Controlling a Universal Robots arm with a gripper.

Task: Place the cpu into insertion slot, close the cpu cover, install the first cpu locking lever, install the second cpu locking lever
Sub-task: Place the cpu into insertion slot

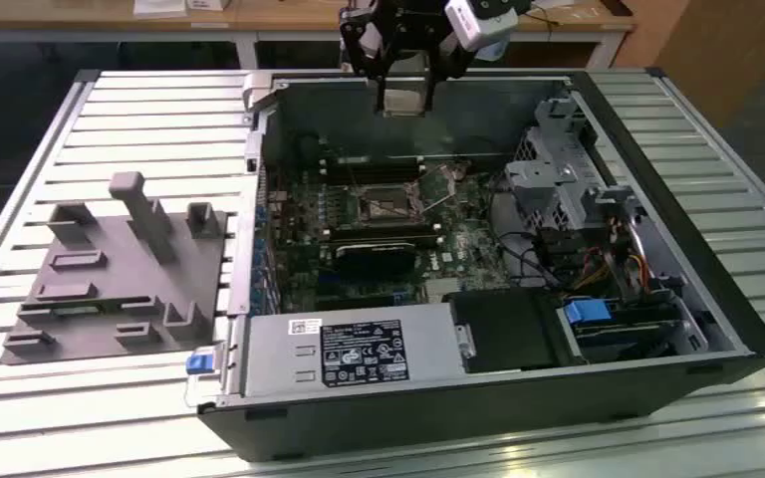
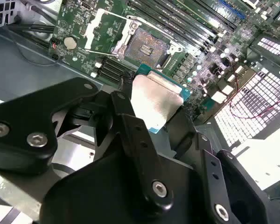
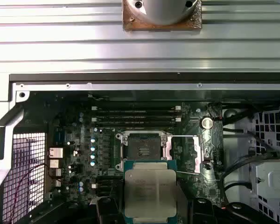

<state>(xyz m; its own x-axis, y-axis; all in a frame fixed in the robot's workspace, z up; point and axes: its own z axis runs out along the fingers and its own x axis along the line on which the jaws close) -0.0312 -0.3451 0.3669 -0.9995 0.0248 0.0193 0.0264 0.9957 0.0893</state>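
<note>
Silvery-grey and square, the cpu hangs in the air in front of the far wall of the open computer case, well apart from the board below it. The hand is clamped on it: in the second wrist view the black fingers press against two opposite edges of the chip, whose metal face and thin green rim show between them.

On the green circuit board the insertion slot lies uncovered, its dark contact field framed by thin silver metal. In the first wrist view the cpu sits in the foreground just short of the slot and does not touch it. The cpu cover is swung open off the slot, on the side toward the round coin cell; how steeply it stands I cannot tell. Long black memory slots run along another side of the slot.

In the exterior view the case lies on its side on a slatted metal tabletop. Its labelled power supply is at the near end. A grey fixture block rests on the slats at the exterior view's left, near the case
</note>
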